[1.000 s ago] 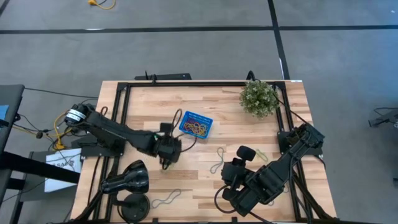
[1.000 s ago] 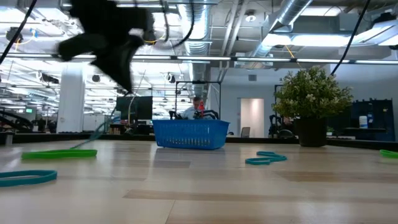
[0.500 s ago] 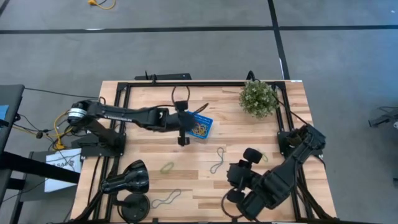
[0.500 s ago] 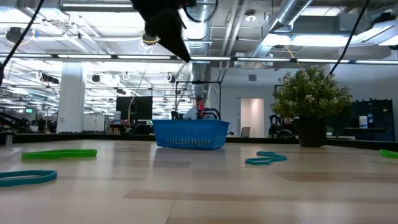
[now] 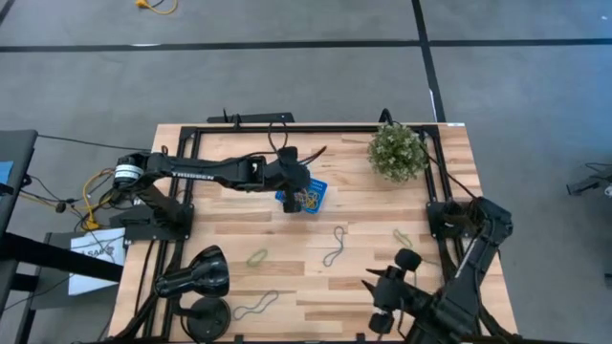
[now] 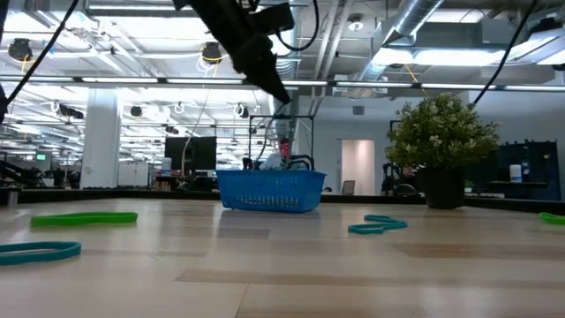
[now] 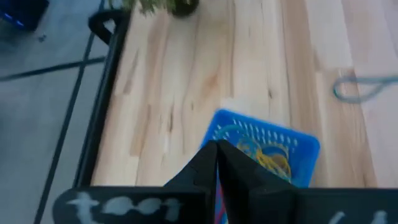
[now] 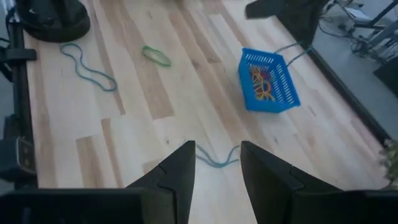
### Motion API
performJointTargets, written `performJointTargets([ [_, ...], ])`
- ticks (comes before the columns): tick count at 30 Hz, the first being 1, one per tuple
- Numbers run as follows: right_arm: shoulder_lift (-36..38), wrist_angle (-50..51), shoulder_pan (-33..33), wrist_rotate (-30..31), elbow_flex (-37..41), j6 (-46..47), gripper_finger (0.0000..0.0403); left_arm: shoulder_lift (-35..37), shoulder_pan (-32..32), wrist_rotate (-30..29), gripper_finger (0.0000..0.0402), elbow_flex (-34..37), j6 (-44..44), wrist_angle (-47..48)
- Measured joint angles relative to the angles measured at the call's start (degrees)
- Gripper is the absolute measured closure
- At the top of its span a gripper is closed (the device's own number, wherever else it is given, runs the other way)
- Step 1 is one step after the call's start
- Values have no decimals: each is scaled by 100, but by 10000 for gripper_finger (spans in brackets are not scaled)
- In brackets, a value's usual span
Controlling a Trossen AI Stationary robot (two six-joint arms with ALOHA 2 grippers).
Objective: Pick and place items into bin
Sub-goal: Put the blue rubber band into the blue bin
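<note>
The blue mesh bin [image 5: 311,196] stands at the table's far middle with several coloured loops inside it [image 7: 267,152]. My left gripper [image 5: 294,198] hovers shut over the bin's left end, high above it in the low view [image 6: 284,99], with a thin blue-green loop [image 7: 219,202] between its fingers. My right gripper [image 8: 217,149] is open and empty, raised above the near right part of the table [image 5: 384,285]. Loose loops lie flat on the wood: a green one [image 5: 256,256], a grey-blue one [image 5: 335,247], a yellow-green one [image 5: 402,236] and one near the front left [image 5: 256,306]. My left gripper pinches the blue-green loop between its two shut fingers; a narrow red strip [image 7: 219,194] of a loop in the bin shows at the seam between them. The fingers slant down from the table's left. A thin strand [image 6: 284,132] hangs slack below the fingertips, over the bin.
A bushy potted plant [image 5: 399,151] stands at the far right corner. A black round-based desk lamp sits at the near left. A black frame rail [image 5: 287,128] runs round the table. Bare wood lies between the bin and the plant.
My left gripper has risen from the table's left middle and swung toward the far edge and the right, ending above the bin, still shut. The green loop it stood over now lies in plain view. My right arm has drawn back toward the near right corner.
</note>
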State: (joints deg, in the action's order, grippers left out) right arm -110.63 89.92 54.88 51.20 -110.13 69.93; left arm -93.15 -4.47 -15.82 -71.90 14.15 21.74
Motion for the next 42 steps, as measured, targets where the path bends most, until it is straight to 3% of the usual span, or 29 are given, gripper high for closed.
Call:
performJointTargets([
  [11, -4, 7, 472, -22, 753, 1253, 280, -156, -299, 317, 401, 0, 51, -501],
  [19, 146, 8, 620, 38, 798, 1214, 280, -276, -368, 365, 401, -6, -140, -474],
  [28, 1015, 10, 510, 980, 985, 524, 280, -828, -348, 710, 401, -5, -316, -654],
  [34, 1891, 27, 133, 1076, 1860, 656, 280, -941, -350, 779, 401, -5, -297, -778],
  [42, 2591, -18, -292, 658, 3328, 1432, 280, -928, -356, 736, 401, -7, -297, -602],
])
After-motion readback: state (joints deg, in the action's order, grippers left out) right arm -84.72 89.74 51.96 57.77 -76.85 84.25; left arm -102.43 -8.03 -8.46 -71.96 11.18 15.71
